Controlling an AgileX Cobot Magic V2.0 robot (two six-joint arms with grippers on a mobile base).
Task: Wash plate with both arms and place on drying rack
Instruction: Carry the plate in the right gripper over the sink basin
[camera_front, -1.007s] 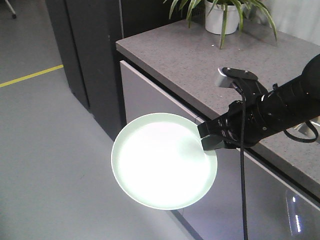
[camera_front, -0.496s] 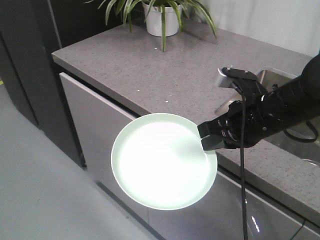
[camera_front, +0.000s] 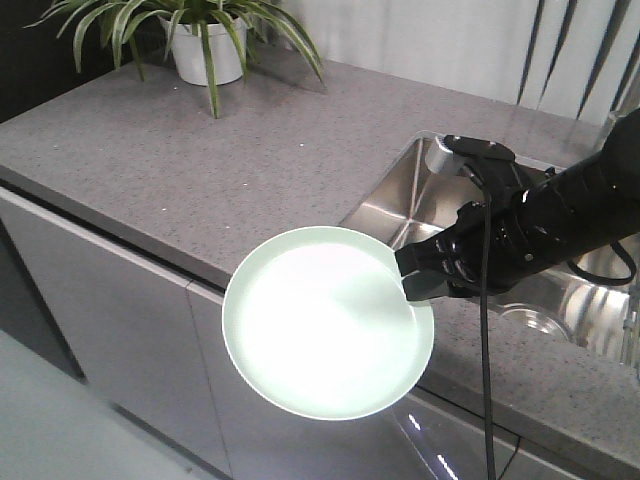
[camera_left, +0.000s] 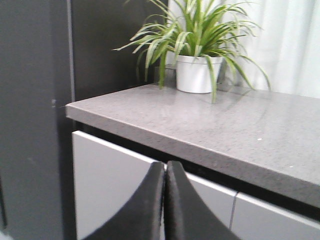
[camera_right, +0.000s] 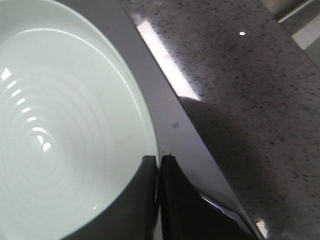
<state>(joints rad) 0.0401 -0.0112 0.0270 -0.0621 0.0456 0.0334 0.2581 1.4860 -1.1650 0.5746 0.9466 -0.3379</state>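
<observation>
The pale mint-green plate hangs face-up in the air in front of the counter edge. My right gripper is shut on its right rim, and the black right arm stretches away to the right. The right wrist view shows the plate with its rim pinched between the right gripper's two black fingers. In the left wrist view my left gripper is shut with nothing in it, pointing at the cabinet front below the counter. The drying rack is out of view.
A grey speckled countertop runs across the scene. A steel sink basin is set into it behind the right arm. A white-potted plant stands at the counter's far left, also in the left wrist view. Grey cabinet fronts lie below.
The front view has swept right along the counter: the plant slid to the left and the sink came into sight. The right arm and plate keep the same place in the frame.
</observation>
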